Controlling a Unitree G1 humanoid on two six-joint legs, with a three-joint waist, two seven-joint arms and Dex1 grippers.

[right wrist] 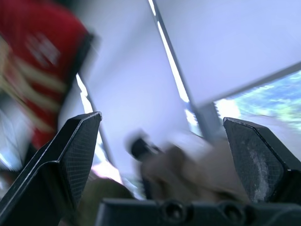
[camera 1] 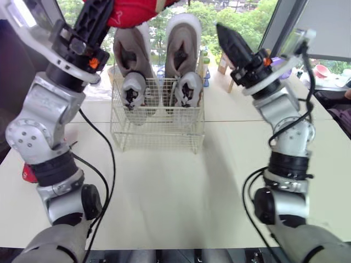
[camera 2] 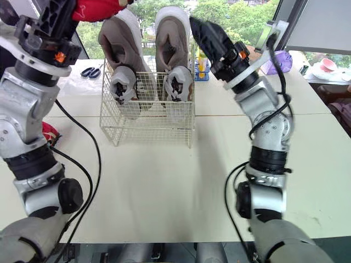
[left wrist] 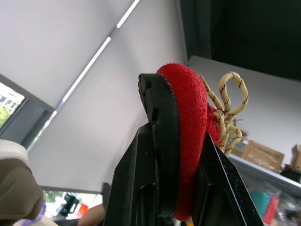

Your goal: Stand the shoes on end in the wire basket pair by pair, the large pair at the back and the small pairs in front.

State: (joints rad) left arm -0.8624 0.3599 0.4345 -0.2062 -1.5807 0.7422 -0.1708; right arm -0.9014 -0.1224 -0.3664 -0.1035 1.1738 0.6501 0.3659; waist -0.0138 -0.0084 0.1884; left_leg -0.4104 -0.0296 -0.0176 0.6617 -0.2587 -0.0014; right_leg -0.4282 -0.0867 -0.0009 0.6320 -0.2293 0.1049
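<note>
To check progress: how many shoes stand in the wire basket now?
4: two large brown shoes at the back, two small grey shoes in front; more could hide behind them.

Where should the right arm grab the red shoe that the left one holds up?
The free end of the red shoe, sticking out of the left gripper above the basket. Come from the robot's right with the open right gripper, pinching sole against upper as the left fingers seem to. Keep off the laces.
</note>
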